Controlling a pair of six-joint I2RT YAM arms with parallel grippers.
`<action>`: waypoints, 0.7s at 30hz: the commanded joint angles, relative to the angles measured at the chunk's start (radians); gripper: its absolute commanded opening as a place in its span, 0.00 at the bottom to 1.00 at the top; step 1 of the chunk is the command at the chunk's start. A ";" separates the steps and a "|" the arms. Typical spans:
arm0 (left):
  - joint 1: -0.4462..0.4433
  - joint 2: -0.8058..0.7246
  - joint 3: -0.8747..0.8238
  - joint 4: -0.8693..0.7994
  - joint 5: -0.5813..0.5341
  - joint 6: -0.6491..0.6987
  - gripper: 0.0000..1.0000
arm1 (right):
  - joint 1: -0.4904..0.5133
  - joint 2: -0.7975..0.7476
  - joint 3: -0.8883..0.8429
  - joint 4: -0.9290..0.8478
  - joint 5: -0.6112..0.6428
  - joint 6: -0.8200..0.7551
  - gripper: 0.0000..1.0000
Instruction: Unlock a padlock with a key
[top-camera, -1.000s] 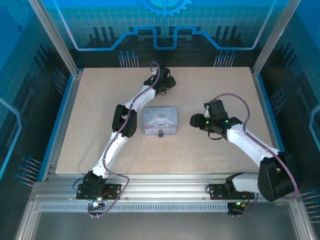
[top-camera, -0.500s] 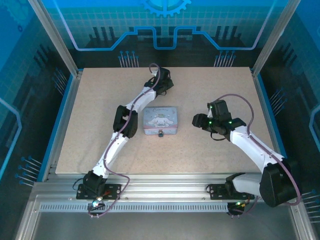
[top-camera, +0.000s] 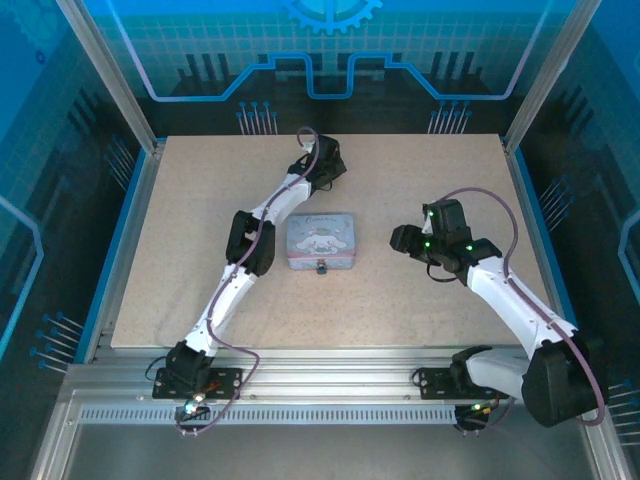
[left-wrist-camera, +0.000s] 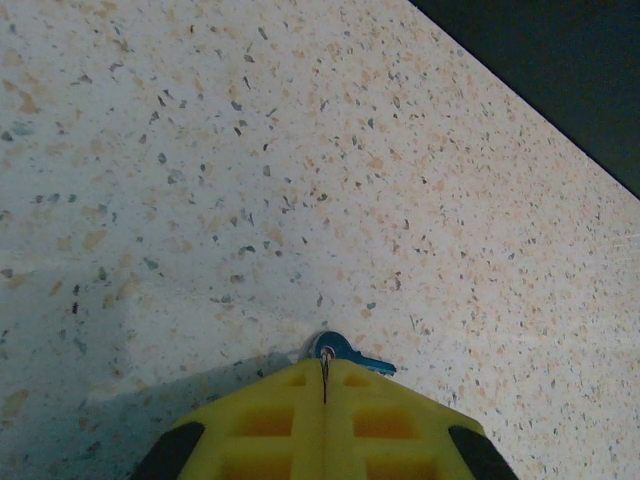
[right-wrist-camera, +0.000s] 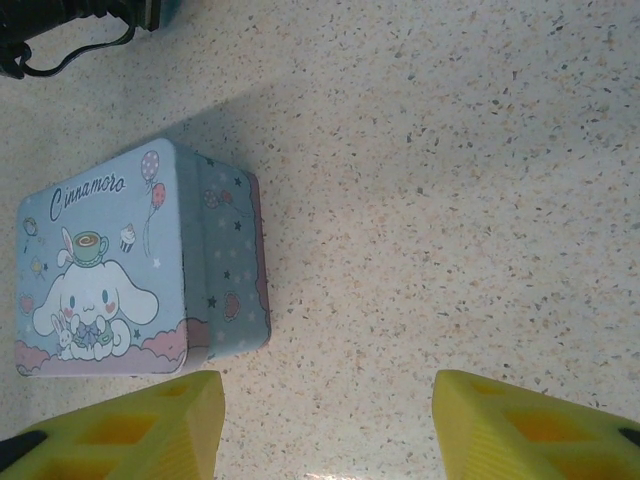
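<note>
On far side of table (top-camera: 420, 300), left gripper (left-wrist-camera: 323, 375) clamped key (left-wrist-camera: 352, 356); right gripper (right-wrist-camera: 325, 415), jaws apart, held nothing beside Cinnamoroll tin (right-wrist-camera: 140, 265).

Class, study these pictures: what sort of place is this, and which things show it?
Probably a robot test or demo cell: two white arms bolted to a metal rail, a speckled tabletop walled by blue circuit-patterned panels, and a cartoon tin as prop.

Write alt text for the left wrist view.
The yellow-tipped left gripper is shut on a small bluish key, which pokes out past the fingertips, on or just above the speckled table. A dark strip beyond the table's edge cuts across the upper right corner.
</note>
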 joint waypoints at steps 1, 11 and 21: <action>0.006 -0.040 -0.032 -0.018 -0.002 0.023 0.00 | -0.014 -0.014 -0.019 0.000 -0.020 0.020 0.59; 0.015 -0.347 -0.440 0.089 0.014 0.076 0.00 | -0.008 -0.067 -0.043 0.005 -0.031 0.039 0.59; 0.015 -0.572 -0.612 0.042 0.143 0.133 0.00 | 0.003 -0.078 -0.041 -0.004 -0.032 0.024 0.60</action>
